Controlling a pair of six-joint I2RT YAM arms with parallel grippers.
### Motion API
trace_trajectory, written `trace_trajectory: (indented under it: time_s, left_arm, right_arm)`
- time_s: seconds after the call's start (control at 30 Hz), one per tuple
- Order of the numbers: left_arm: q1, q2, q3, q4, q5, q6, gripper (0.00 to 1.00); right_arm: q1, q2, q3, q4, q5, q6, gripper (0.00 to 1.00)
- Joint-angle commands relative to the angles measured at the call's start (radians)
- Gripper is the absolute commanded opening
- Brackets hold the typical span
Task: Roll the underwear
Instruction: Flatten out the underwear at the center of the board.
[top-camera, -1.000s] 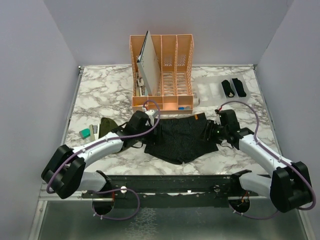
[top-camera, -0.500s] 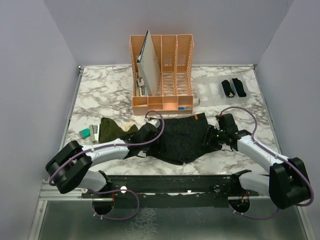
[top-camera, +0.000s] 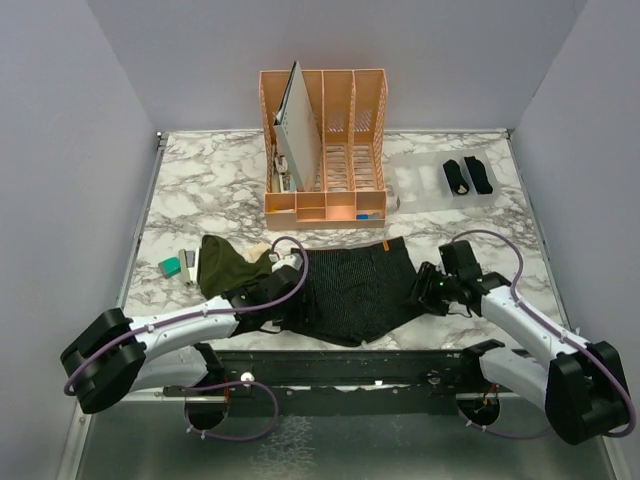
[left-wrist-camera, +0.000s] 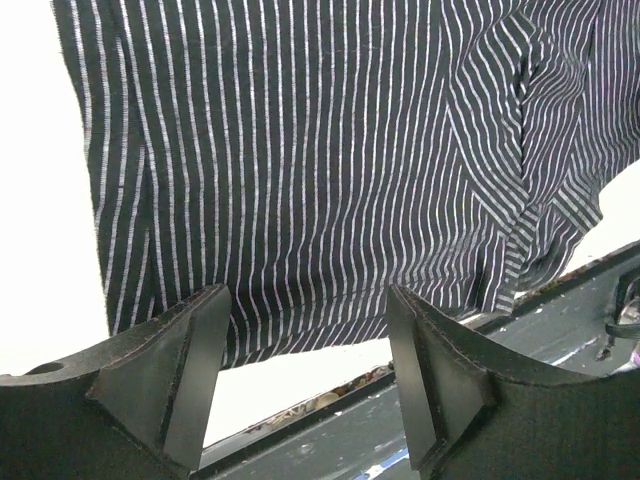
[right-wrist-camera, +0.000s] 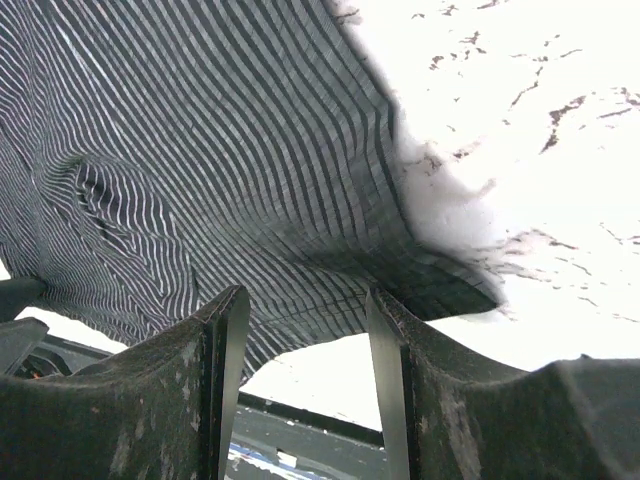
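- Underwear in finely striped black cloth (top-camera: 355, 290) lies spread flat on the white marbled counter (top-camera: 200, 190), at lower centre of the overhead frame. Its long axis runs left to right.
- Olive-green underwear (top-camera: 222, 268) sits crumpled just left of it; two black rolled bundles (top-camera: 455, 177) rest at upper right.
- Left fingers (left-wrist-camera: 170, 380) stand wide at the striped cloth's left end, its near hem just beyond their tips, nothing pinched.
- Right fingers (right-wrist-camera: 190, 400) stand moderately apart at its right corner, likewise empty. Both arms look equally near, so the roll could start from either end.
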Motion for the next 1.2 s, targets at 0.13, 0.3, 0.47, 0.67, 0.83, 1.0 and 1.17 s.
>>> trace_trajectory:
  time_s: [0.13, 0.3, 0.47, 0.67, 0.83, 1.0, 1.17]
  left_arm:
    - [-0.004, -0.022, 0.038, -0.216, -0.136, 0.035, 0.77]
    - [-0.003, -0.076, 0.116, -0.209, -0.185, 0.066, 0.9]
    - [-0.003, -0.117, 0.181, -0.204, -0.214, 0.117, 0.99]
    - [0.009, -0.116, 0.215, -0.198, -0.213, 0.135, 0.99]
    - [0.031, -0.069, 0.259, -0.196, -0.192, 0.158, 0.99]
    - [0.103, -0.007, 0.31, -0.234, -0.154, 0.2, 0.99]
    - [0.265, -0.011, 0.283, -0.236, -0.092, 0.216, 0.99]
  right_arm:
    - [-0.002, -0.167, 0.061, -0.124, 0.085, 0.052, 0.55]
    - [-0.002, -0.285, 0.105, -0.112, 0.244, 0.111, 0.69]
    - [-0.002, -0.383, 0.107, -0.03, 0.344, 0.019, 0.98]
    - [-0.002, -0.33, 0.066, 0.019, 0.323, 0.041, 1.0]
    - [-0.002, -0.003, 0.122, -0.049, 0.29, 0.067, 1.0]
    - [-0.002, 0.147, 0.153, -0.043, 0.261, 0.05, 0.94]
    - [-0.002, 0.121, 0.177, -0.092, 0.303, 0.026, 0.94]
